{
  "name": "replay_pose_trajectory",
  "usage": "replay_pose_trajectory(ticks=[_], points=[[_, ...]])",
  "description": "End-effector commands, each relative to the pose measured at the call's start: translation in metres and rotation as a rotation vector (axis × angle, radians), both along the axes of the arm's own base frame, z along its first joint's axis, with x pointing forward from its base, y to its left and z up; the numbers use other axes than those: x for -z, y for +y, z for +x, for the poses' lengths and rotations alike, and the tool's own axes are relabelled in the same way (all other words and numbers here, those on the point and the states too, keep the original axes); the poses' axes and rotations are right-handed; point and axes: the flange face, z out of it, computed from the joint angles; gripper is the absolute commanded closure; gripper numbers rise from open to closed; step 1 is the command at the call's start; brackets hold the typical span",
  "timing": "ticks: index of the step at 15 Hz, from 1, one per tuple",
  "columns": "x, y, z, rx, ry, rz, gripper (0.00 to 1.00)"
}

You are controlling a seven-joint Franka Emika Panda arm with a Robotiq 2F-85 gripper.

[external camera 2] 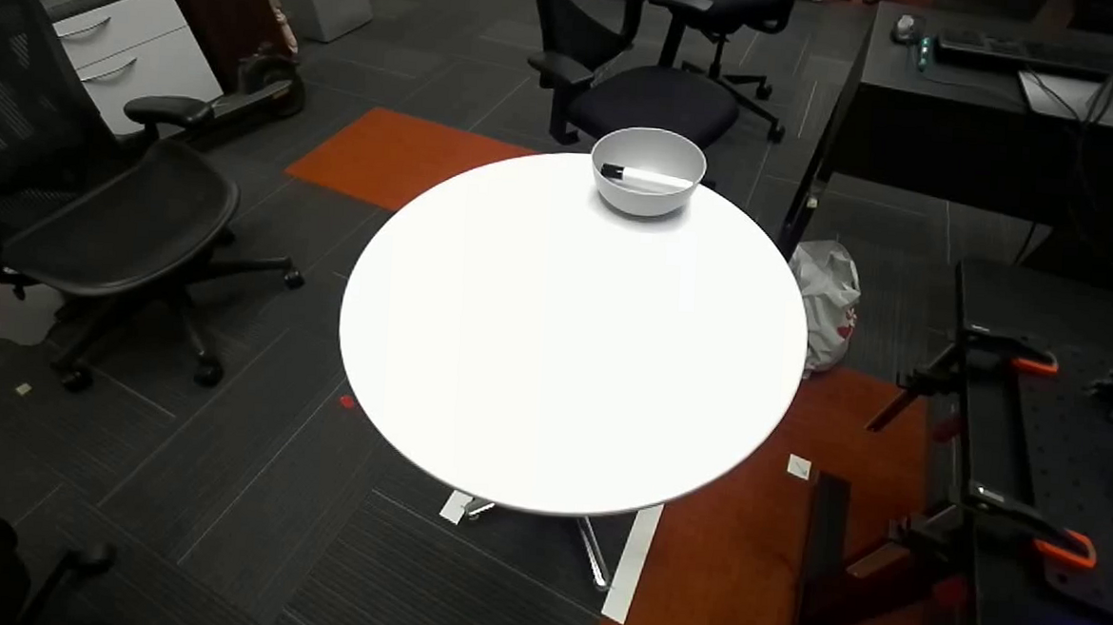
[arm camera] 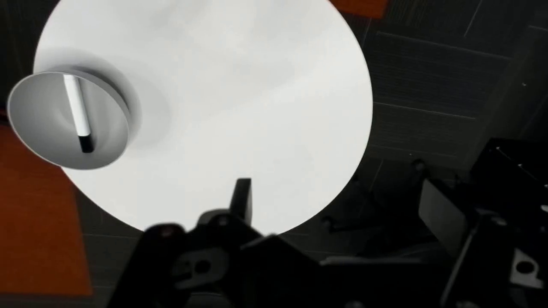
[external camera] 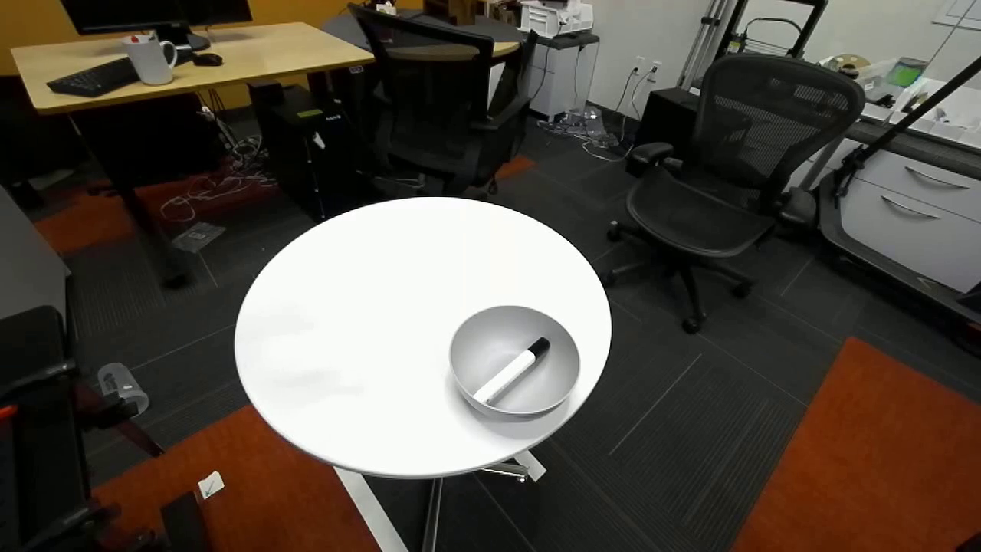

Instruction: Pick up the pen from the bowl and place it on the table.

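1. The pen [external camera: 509,376] lies inside the bowl [external camera: 487,341]; in an exterior view it slants across, black cap toward the far right, white end toward the near left. Whether both ends touch the wall is hard to tell.
2. The bowl sits upright on the table [external camera: 345,307], just beside its edge.
3. The claw [arm camera: 336,194] shows only in the wrist view. Its fingers [arm camera: 442,218] stand wide apart with nothing between them, and the bowl is off to the left, well apart from them.
4. The pen looks like a light, stiff marker that should bear a firm squeeze, though its smooth round body may roll or slip if pinched off-centre.
5. The best hold seems to be the middle of the white body, one finger along each long side; the cap might pull off.
6. In the wrist view the fingers' spread runs roughly across the pen, so little turning may be needed once the claw is over it.
7. The bowl, likely light too, could slide or tip if a finger presses its rim.
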Motion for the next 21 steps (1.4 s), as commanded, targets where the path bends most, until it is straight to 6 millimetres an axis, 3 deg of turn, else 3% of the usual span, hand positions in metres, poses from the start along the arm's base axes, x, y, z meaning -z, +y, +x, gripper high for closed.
replay_pose_trajectory(ticks=[1,4,9,12,21], points=[[0.008,-0.037,0.013,0.098,-0.028,-0.07,0.0],[0.03,-0.069,0.029,0.156,-0.012,-0.118,0.0],[0.092,-0.119,0.065,0.209,0.023,-0.14,0.0],[0.118,-0.148,0.089,0.221,0.029,-0.179,0.0],[0.167,-0.233,0.138,0.266,0.117,-0.176,0.0]])
